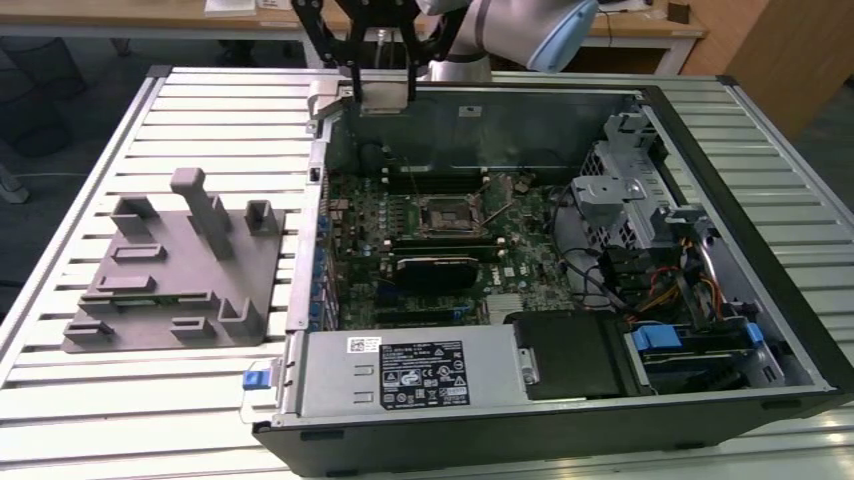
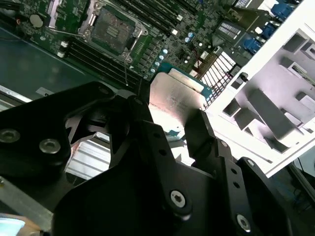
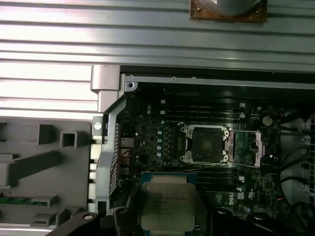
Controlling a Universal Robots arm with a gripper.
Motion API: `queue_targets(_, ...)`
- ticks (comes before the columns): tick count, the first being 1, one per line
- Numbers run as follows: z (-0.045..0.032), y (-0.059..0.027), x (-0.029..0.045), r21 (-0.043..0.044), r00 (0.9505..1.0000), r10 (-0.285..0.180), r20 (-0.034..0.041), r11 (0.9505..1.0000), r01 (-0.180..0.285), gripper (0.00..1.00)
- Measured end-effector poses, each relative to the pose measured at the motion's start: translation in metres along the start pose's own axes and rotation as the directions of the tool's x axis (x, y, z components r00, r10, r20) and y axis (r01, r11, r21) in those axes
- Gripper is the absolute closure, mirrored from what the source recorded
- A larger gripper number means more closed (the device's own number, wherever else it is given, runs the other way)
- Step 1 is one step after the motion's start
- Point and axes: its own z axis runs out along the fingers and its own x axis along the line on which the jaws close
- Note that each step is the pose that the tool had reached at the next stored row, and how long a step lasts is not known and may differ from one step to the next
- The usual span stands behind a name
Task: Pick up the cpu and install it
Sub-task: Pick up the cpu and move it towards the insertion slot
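The cpu (image 1: 380,92) is a small flat square chip with a pale silver top, held in the air over the far corner of the open computer case (image 1: 747,180) on the exterior view's left. My gripper (image 1: 380,68) is shut on it, one black finger on each side. In both wrist views the cpu (image 2: 176,96) (image 3: 167,205) sits between the dark fingers (image 2: 143,123) (image 3: 118,219). The open socket (image 1: 447,213) (image 3: 205,143) (image 2: 110,30) lies on the green motherboard, below the chip and apart from it.
A big grey plastic tray with upright posts (image 1: 160,270) rests on the slatted metal table (image 1: 107,400), at the case's side on the exterior view's left. Inside the case are a black finned block (image 1: 434,272), a drive cage (image 1: 621,190), cables and a power supply (image 1: 400,375).
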Motion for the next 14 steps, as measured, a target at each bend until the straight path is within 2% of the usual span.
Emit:
queue_targets(10,0.0017,-0.0004,-0.0169,-0.0001,1.0000,0.000,0.0001,1.0000,0.000,0.47)
queue_targets(14,0.0028,-0.0006,-0.0281,0.0000,1.0000,0.000,0.0000,1.0000,0.000,0.47)
